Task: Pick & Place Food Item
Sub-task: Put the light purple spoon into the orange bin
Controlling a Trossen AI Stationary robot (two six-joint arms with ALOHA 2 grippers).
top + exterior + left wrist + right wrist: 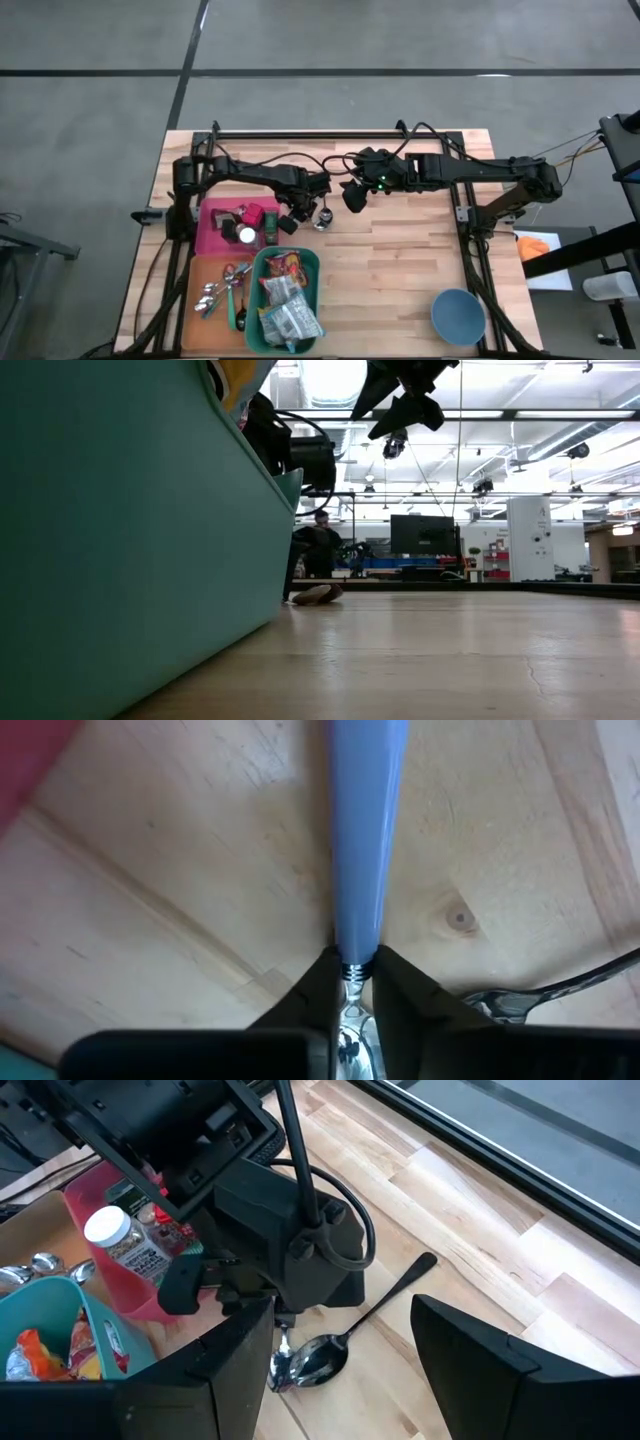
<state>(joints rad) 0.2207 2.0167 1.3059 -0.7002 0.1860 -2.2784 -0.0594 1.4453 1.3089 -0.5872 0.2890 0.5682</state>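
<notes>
A spoon with a light-blue handle lies on the wooden table, and my left gripper is shut on it, just right of the pink tray. In the high view the left gripper hides this spoon's handle. A second spoon, silver with a dark handle, lies flat beside it. The food packets sit in the teal bin. My right gripper hangs open above the table's middle, to the right of the left gripper, touching nothing. My left gripper pinches the blue-handled spoon between its two fingers at the metal neck, where the blue handle ends. The fingers come from above, pointing steeply down, and lie across the spoon. The handle lies at a slant to the table boards.
The pink tray holds a white-capped jar and small items. An orange tray with several spoons sits at the near left beside the teal bin. A blue bowl stands near the right front corner, with bare wood between it and the bin.
</notes>
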